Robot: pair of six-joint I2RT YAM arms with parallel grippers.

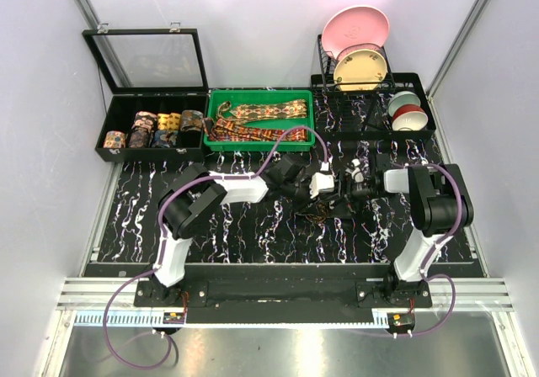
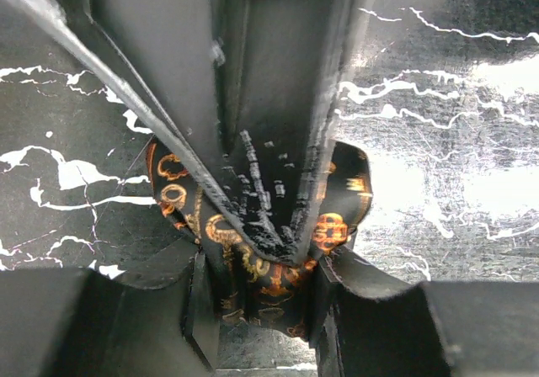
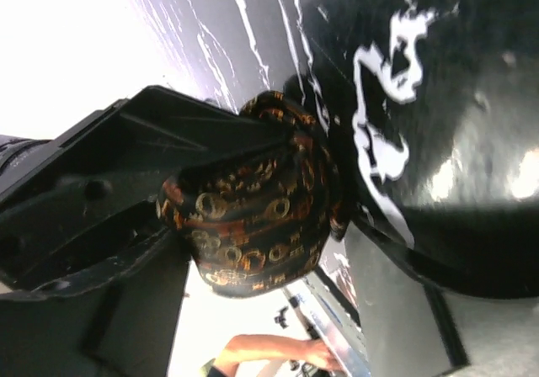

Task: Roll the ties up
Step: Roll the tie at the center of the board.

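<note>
My left gripper [image 2: 282, 244] is pinched narrow, its tips clamped on the dark tie [image 2: 338, 225] with orange marks. The tie is wound into a coil at the middle of the black marbled table [image 2: 76, 251], between my two arms. My right gripper [image 3: 286, 217] stands wide, one finger on each side of that coil; whether it presses the cloth I cannot tell.

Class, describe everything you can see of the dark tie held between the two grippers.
The tie is dark cloth with orange-gold ring motifs, wound into a rounded coil over the black marbled table. The left gripper pinches its layers; the right gripper has its jaws open around it.
</note>
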